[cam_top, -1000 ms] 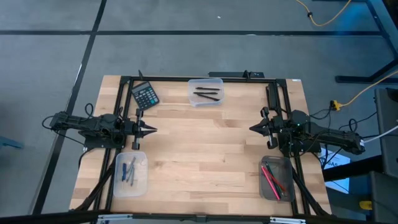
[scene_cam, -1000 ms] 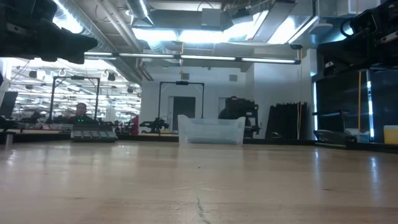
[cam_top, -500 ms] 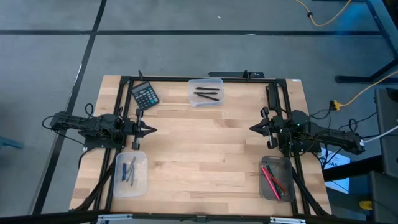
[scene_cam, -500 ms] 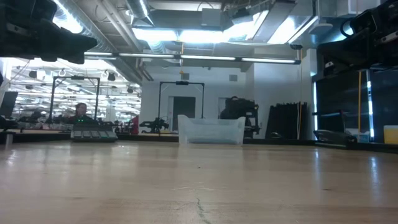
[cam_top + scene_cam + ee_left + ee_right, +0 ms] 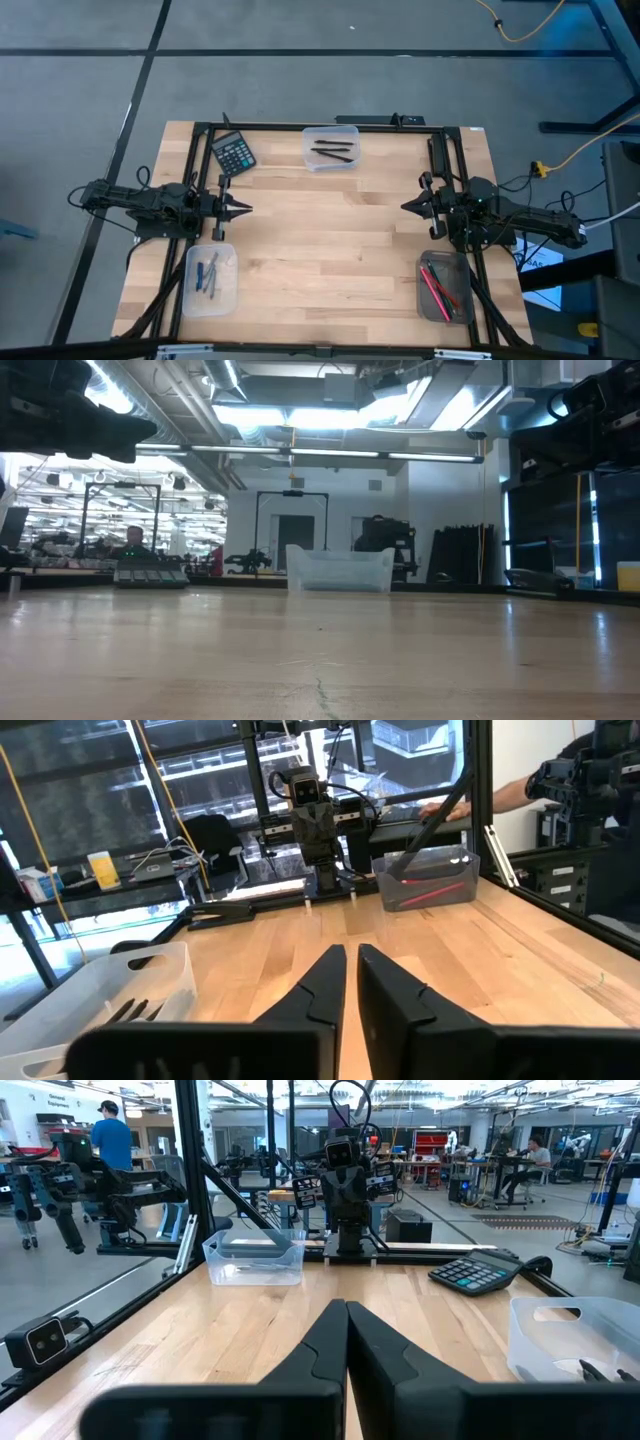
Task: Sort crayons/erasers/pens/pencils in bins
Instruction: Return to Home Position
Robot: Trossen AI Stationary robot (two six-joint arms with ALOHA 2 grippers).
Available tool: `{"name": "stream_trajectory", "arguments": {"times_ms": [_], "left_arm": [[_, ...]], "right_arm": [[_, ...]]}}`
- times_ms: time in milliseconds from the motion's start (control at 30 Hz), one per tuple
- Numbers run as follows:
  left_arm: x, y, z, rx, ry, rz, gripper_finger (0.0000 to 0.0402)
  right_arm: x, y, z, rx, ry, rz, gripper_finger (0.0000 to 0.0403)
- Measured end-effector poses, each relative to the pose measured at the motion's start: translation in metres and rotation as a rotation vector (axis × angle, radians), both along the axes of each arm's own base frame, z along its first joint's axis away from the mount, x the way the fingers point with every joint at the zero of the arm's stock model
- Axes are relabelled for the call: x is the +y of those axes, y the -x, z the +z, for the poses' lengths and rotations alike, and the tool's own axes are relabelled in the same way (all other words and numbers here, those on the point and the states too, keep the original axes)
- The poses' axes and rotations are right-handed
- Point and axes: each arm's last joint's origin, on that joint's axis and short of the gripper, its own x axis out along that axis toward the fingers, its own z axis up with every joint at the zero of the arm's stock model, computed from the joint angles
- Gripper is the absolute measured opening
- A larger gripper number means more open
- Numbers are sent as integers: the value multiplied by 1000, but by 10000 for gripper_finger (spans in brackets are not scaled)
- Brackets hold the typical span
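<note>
Three bins stand on the wooden table. A clear bin (image 5: 330, 147) at the far middle holds black sticks (image 5: 333, 151). A clear bin (image 5: 210, 279) at the near left holds grey-blue sticks (image 5: 208, 273). A smoky grey bin (image 5: 445, 287) at the near right holds red, pink and green sticks (image 5: 437, 288). My left gripper (image 5: 241, 208) is shut and empty above the table's left side, pointing right. My right gripper (image 5: 405, 207) is shut and empty above the right side, pointing left. No loose stick shows on the table.
A black calculator (image 5: 233, 153) lies at the far left, beside the far clear bin. A black frame (image 5: 300, 126) runs along the table's far edge and both sides. Bare wood (image 5: 325, 235) lies between the two grippers. A person shows in the room beyond (image 5: 112, 1142).
</note>
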Motion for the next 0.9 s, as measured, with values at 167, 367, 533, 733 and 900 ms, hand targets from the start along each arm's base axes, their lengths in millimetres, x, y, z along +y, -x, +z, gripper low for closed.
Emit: {"name": "stream_trajectory", "arguments": {"times_ms": [167,367,533,733,900], "left_arm": [[0,0,0,0,0,0,29],[0,0,0,0,0,0,26],[0,0,0,0,0,0,18],[0,0,0,0,0,0,9],[0,0,0,0,0,0,3]], "right_arm": [[0,0,0,0,0,0,10],[0,0,0,0,0,0,10],[0,0,0,0,-2,0,10],[0,0,0,0,0,0,10],[0,0,0,0,0,0,10]]}}
